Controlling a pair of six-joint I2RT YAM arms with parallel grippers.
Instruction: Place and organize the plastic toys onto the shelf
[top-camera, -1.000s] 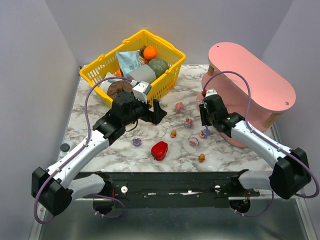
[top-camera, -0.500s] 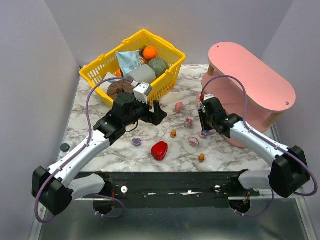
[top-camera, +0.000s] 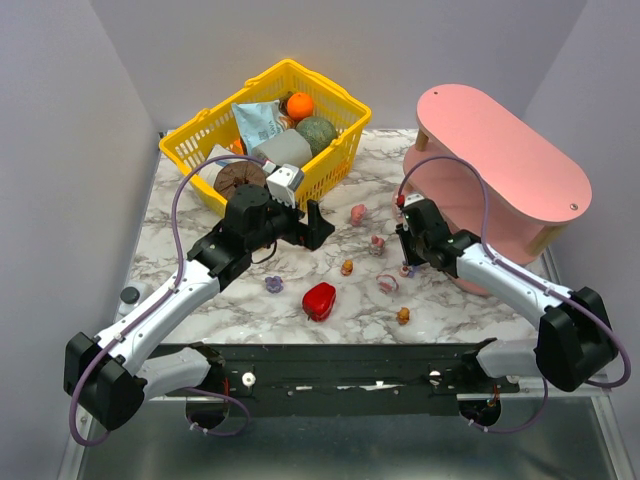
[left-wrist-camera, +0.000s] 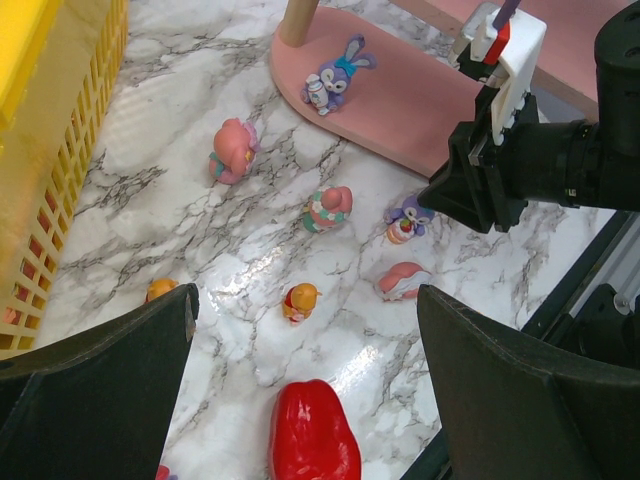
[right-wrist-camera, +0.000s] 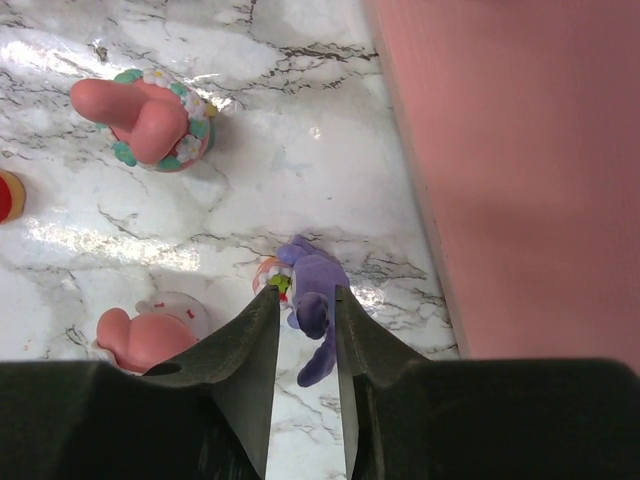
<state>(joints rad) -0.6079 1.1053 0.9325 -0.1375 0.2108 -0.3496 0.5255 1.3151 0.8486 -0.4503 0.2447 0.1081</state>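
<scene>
My right gripper (right-wrist-camera: 306, 300) is low over the marble with its two fingers closing on either side of a purple toy (right-wrist-camera: 315, 290), which rests on the table beside the pink shelf (right-wrist-camera: 520, 150). Other plastic toys lie nearby: a pink one with a flower collar (right-wrist-camera: 145, 120) and a pink one lying flat (right-wrist-camera: 150, 335). My left gripper (left-wrist-camera: 305, 340) hangs wide open above an orange toy (left-wrist-camera: 300, 300) and holds nothing. A purple-blue bunny (left-wrist-camera: 335, 80) stands on the lowest board of the shelf (top-camera: 500, 150). More toys (top-camera: 358, 213) are scattered mid-table.
A glossy red pepper (top-camera: 319, 300) lies in front of the left gripper. The yellow basket (top-camera: 200, 130) of groceries stands at the back left. A small purple toy (top-camera: 273, 284) and an orange one (top-camera: 403, 316) lie near the front.
My right gripper has moved down towards the table and narrowed its fingers round the purple toy. The left arm has stayed still.
</scene>
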